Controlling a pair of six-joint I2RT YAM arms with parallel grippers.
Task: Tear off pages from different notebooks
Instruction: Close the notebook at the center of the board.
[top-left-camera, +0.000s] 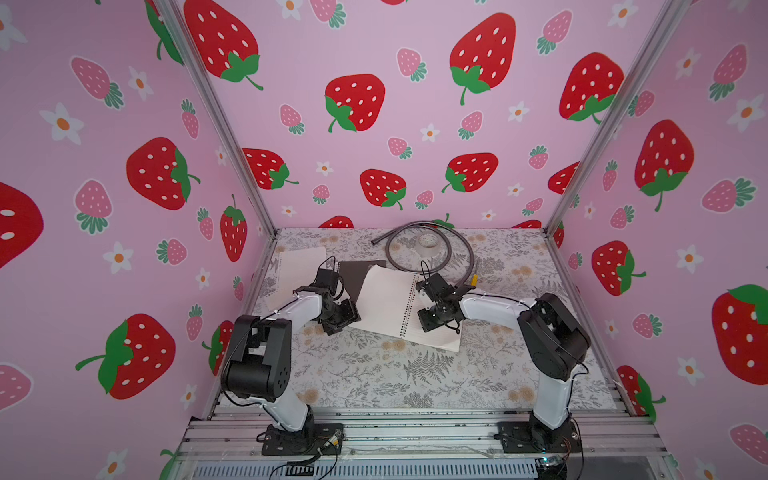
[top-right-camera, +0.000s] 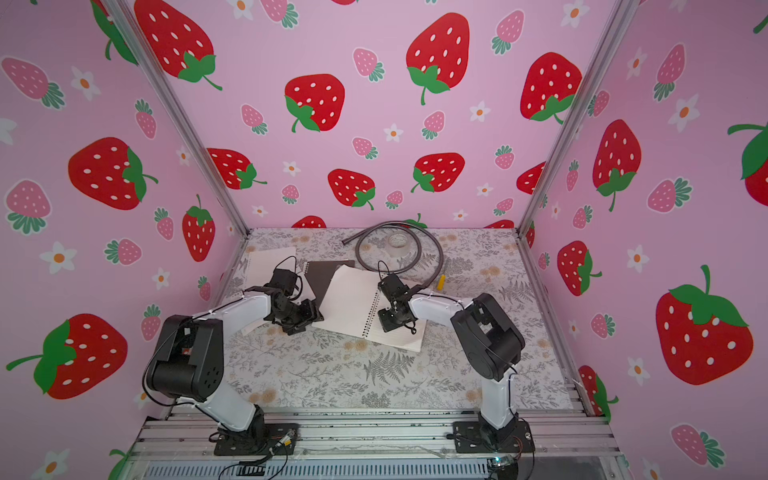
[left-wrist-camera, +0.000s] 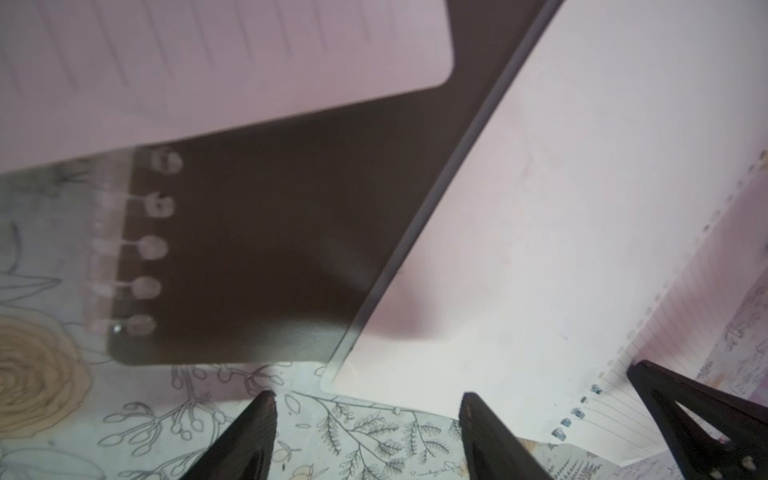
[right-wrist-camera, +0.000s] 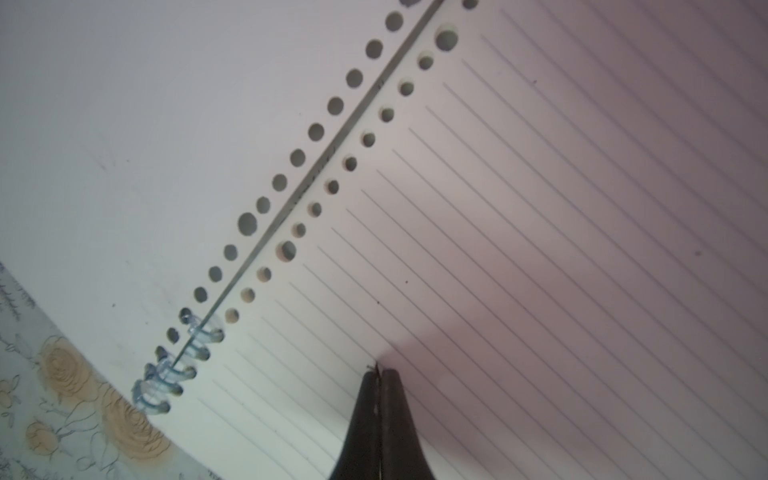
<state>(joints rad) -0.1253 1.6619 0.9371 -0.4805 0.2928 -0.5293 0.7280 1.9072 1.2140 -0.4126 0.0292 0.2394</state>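
Right gripper (right-wrist-camera: 377, 370): shut, tips on lined page (right-wrist-camera: 540, 249). Left gripper (left-wrist-camera: 370, 399): spread wide, empty. Page judged thin, limp, tear-prone; to be gripped at free edge.

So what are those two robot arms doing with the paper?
They're tearing pages out of notebooks. The right hand, shut, rests on a lined page of the open white spiral-bound notebook. The left hand is open and empty near the dark brown spiral-bound notebook. Loose lined paper sheets lie nearby.
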